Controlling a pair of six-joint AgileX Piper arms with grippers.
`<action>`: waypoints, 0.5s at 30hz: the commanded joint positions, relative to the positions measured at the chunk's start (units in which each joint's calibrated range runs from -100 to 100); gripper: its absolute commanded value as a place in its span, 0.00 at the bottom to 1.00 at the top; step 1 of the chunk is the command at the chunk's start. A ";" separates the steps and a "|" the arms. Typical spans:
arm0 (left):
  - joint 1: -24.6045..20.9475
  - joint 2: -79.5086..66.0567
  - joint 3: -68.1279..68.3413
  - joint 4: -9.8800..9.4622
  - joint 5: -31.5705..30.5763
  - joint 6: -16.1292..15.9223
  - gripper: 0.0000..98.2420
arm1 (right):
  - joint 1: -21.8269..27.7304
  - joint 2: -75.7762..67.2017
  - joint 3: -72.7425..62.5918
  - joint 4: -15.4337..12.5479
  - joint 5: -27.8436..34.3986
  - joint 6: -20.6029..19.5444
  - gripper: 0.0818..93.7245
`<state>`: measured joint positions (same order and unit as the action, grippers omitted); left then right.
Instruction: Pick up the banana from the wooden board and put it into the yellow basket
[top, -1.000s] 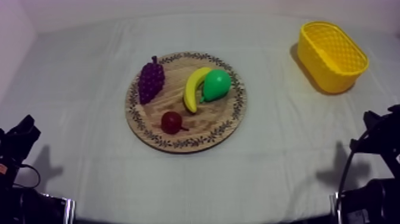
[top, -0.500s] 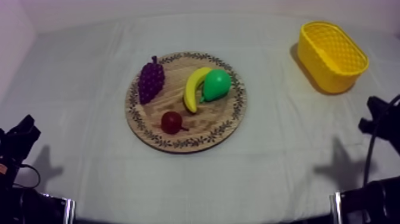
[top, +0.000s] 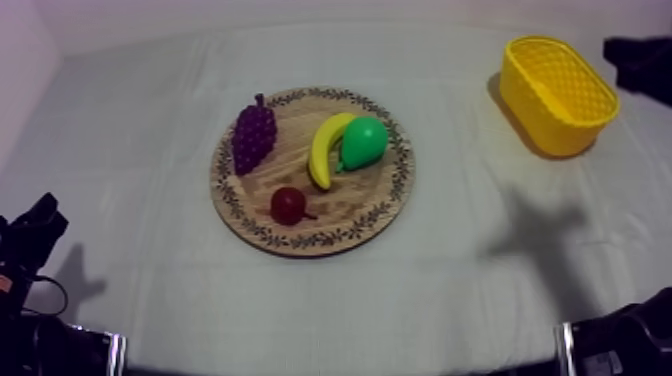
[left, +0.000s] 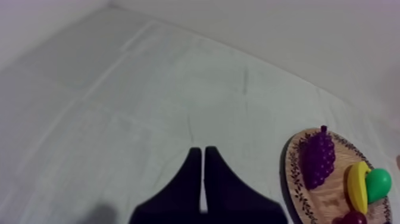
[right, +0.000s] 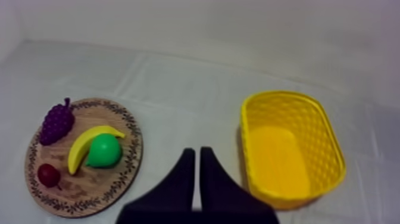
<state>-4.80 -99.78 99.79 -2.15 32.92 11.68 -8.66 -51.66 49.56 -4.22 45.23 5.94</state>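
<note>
The yellow banana (top: 326, 148) lies on the round wooden board (top: 358, 192) mid-table, pressed against a green pear (top: 363, 142). The yellow basket (top: 527, 112) stands at the far right with nothing in it. My right arm (top: 640, 60) comes in at the upper right, to the right of the basket. In the right wrist view my right gripper (right: 197, 151) is shut on nothing, high above the cloth, with the banana (right: 88, 146) well off to its side. My left gripper (left: 203, 150) is shut on nothing, resting low at the left (top: 38, 218).
Purple grapes (top: 254, 135) and a small red fruit (top: 289, 205) share the board. The right arm casts a shadow (top: 535, 235) on the cloth in front of the basket. Bare cloth surrounds the board on all sides.
My right arm has risen from the lower right edge and swung to the upper right, to the right of the basket; its shadow slid toward the middle. The left arm and fruit have not moved.
</note>
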 joint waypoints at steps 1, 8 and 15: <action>-0.01 -0.05 -0.01 -0.03 -0.01 0.00 0.00 | -1.41 10.81 -12.65 -0.34 0.84 -1.51 0.01; -0.01 -0.05 -0.01 -0.03 -0.01 0.00 0.00 | -8.10 25.00 -23.01 2.39 1.08 -6.01 0.01; -0.01 -0.05 -0.01 -0.03 -0.01 -0.01 0.00 | -14.67 36.69 -31.54 7.59 3.19 -13.90 0.01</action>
<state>-4.80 -99.78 99.79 -2.15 32.92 11.68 -21.41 -19.37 20.20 2.46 48.22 -4.75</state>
